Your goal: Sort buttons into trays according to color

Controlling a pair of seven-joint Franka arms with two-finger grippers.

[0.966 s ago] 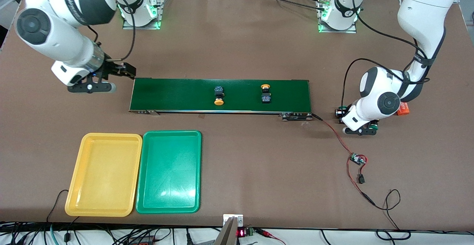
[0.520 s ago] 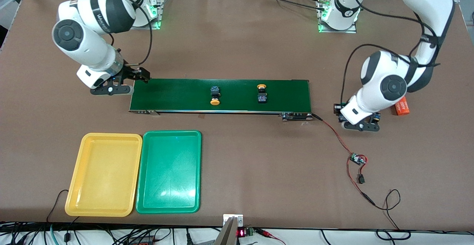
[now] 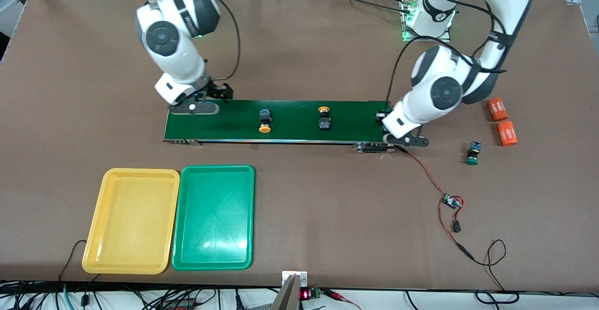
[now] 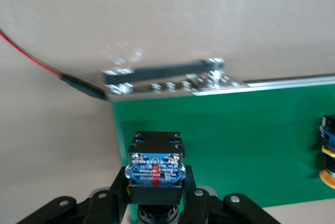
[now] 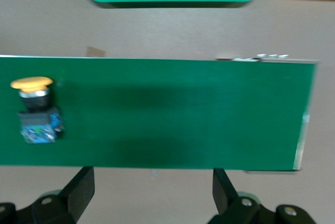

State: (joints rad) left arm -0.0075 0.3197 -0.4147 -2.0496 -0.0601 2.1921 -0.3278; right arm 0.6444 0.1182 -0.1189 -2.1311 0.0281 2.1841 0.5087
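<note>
Two yellow-capped buttons lie on the dark-green conveyor belt. A green-capped button lies on the table near the left arm's end. My left gripper is shut on a black-and-blue button, cap hidden, over the belt's end. My right gripper is open and empty over the belt's other end; its wrist view shows one yellow button. The yellow tray and green tray sit side by side, nearer the camera.
Two orange labelled cylinders lie toward the left arm's end. A red-and-black cable with a small circuit board runs from the belt's motor end toward the camera.
Both arms swung in toward the belt. The left gripper carried its button from beside the cylinders to the belt's end, uncovering the green button. Both yellow buttons drifted toward the right arm's end.
</note>
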